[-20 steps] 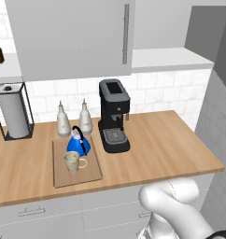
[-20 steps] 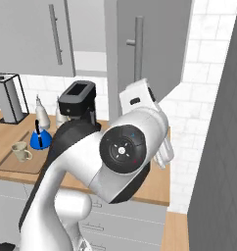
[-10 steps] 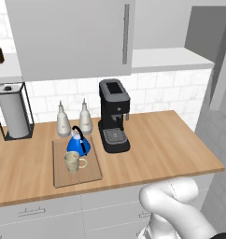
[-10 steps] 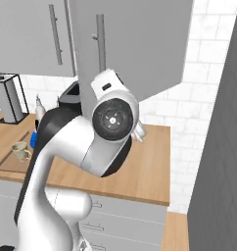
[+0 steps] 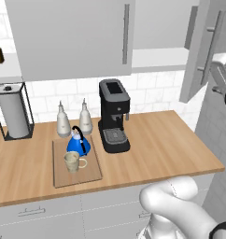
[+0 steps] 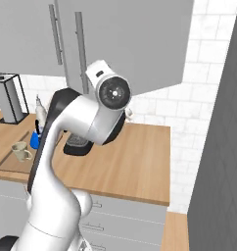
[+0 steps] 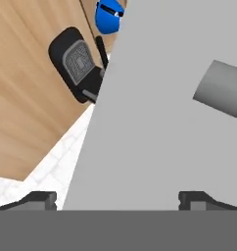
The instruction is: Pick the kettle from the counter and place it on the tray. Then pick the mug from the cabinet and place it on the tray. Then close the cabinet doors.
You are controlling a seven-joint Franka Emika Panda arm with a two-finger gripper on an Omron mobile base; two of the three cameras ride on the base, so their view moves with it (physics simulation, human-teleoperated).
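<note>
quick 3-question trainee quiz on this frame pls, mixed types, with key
1. True or false: the kettle and the mug both sit on the tray.
2. Which cabinet door is swung open in the left base view? A) left door B) right door C) both
3. Fill in: on the counter, the black machine just right of the tray is a ____.

Key
1. True: both rest on the board, the mug nearer the counter edge.
2. B: the right door stands out from the cabinet, the left door lies flat.
3. Coffee machine. The hand is open, with the door panel close in front of it.
</note>
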